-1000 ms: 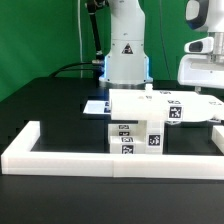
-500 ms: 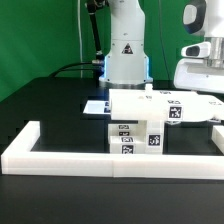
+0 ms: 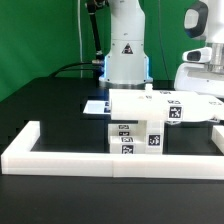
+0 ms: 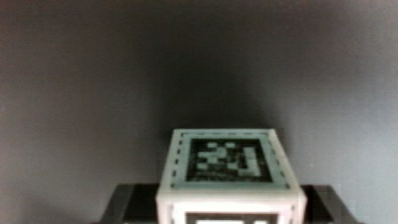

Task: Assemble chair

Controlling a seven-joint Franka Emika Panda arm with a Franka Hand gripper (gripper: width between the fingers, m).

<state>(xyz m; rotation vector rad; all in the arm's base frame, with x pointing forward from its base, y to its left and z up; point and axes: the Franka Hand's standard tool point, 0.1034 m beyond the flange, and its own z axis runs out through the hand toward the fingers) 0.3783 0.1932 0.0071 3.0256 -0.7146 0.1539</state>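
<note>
Since the earlier frame the arm [image 3: 200,68] had dipped a little lower, and the gripper [image 4: 224,206] had gone from wide to half open. It was closing on a white chair part [image 4: 224,160] with a tag, likely to lift it. The other chair parts [image 3: 140,118] lay bunched against the rail [image 3: 60,152] by the desk's [image 3: 50,105] near edge, which probably stopped them sliding. The arm reached down at the exterior view's right.

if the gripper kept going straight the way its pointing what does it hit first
The tagged white chair part: the wrist view shows it right between the jaws of the gripper, which is closing on it. Beyond it there is only the black table; how far off is unclear.
</note>
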